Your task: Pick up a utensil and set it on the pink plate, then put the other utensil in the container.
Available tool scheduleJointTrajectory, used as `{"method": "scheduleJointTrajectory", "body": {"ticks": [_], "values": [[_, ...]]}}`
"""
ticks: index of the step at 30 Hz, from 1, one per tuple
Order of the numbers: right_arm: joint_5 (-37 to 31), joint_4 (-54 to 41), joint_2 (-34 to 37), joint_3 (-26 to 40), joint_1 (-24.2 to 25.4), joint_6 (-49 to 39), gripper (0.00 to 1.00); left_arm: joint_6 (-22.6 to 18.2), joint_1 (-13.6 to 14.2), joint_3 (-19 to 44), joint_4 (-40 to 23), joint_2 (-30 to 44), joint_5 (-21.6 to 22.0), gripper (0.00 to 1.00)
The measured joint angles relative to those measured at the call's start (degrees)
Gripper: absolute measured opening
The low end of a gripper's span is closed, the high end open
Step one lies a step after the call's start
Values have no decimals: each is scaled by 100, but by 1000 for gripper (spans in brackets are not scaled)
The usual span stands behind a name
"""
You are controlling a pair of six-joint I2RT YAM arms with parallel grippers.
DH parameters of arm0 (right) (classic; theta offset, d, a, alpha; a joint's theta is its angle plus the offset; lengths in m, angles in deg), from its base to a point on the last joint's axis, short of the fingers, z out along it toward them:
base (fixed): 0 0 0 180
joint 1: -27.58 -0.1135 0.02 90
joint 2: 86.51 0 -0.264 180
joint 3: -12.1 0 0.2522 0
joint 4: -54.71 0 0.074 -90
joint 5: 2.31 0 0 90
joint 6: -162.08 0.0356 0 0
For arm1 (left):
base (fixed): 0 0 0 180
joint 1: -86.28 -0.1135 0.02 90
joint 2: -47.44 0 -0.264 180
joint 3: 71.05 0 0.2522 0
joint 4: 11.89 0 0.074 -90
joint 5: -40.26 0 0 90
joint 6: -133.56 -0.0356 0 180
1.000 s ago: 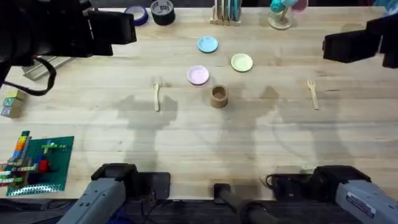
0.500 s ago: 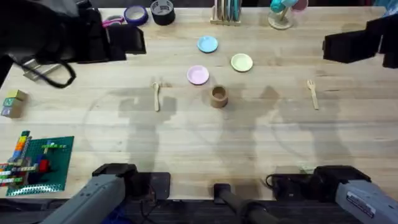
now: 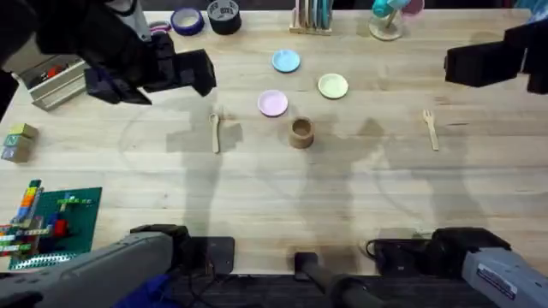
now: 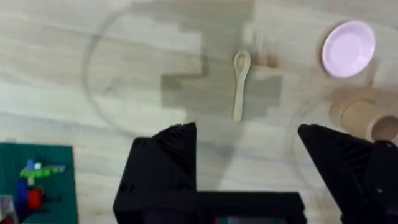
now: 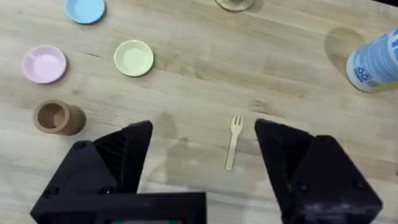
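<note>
The wooden spoon (image 3: pixel 215 133) lies flat on the table, left of the brown container (image 3: pixel 301 133). The pink plate (image 3: pixel 272 103) sits just behind the container. The wooden fork (image 3: pixel 431 129) lies far to the right. My left gripper (image 3: pixel 201 73) hovers high, behind and left of the spoon, and is open and empty. In the left wrist view the spoon (image 4: pixel 240 84) lies beyond the open gripper (image 4: pixel 249 155), with the pink plate (image 4: pixel 348 49) and container (image 4: pixel 364 118) to one side. My right gripper (image 5: pixel 202 162) is open above the fork (image 5: pixel 233 149).
A blue plate (image 3: pixel 286 61) and a yellow plate (image 3: pixel 333 85) sit behind the pink one. Tape rolls (image 3: pixel 205 17) and holders line the far edge. A green brick board (image 3: pixel 56 224) lies at the near left, and a small block (image 3: pixel 17 141) at the left edge.
My left arm has swung rightward and nearer to the spoon, uncovering a grey box at the far left. The right arm and all tabletop objects have stayed put.
</note>
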Motion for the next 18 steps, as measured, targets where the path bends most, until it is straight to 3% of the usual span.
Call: {"method": "scheduleJointTrajectory", "body": {"ticks": [18], "values": [[0, -2, 0, 0, 0, -2, 997, 185, 78, -1940, 1644, 13, -5, 995]]}}
